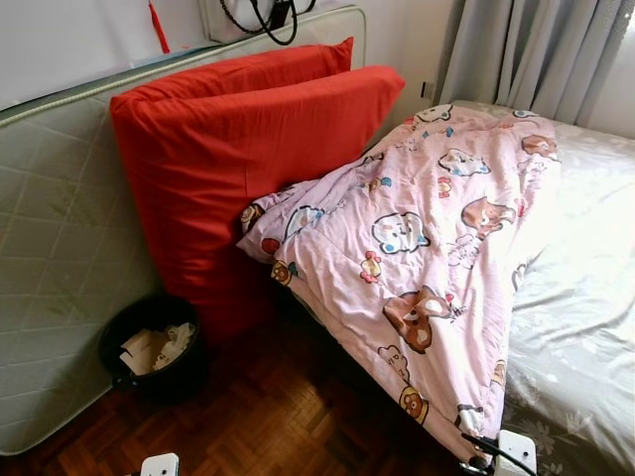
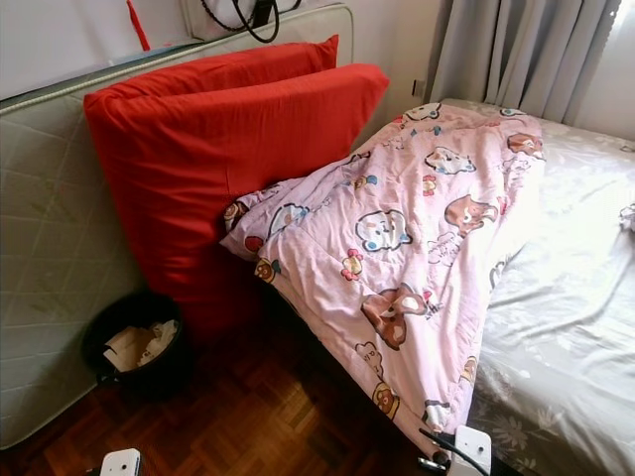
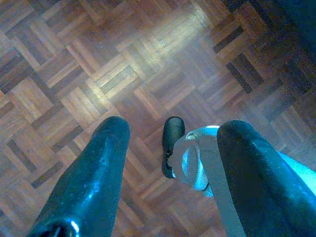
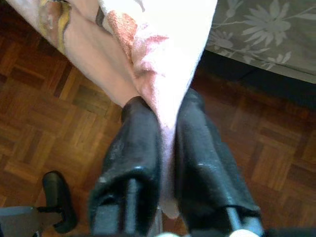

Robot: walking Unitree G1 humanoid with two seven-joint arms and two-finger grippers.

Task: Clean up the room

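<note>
Right gripper (image 4: pixel 165 163) is pinching my quilt (image 1: pixel 417 258) corner, lower right; its length is running up-frame along the bed (image 1: pixel 585 297); left gripper (image 3: pixel 168 163) is hanging spread.

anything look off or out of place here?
Yes. The pink cartoon quilt lies askew across the bed, one corner hanging over the edge toward the parquet floor. The right gripper is shut on that hanging corner. Two red pillows stand propped against an upended mattress beside a bin.
</note>
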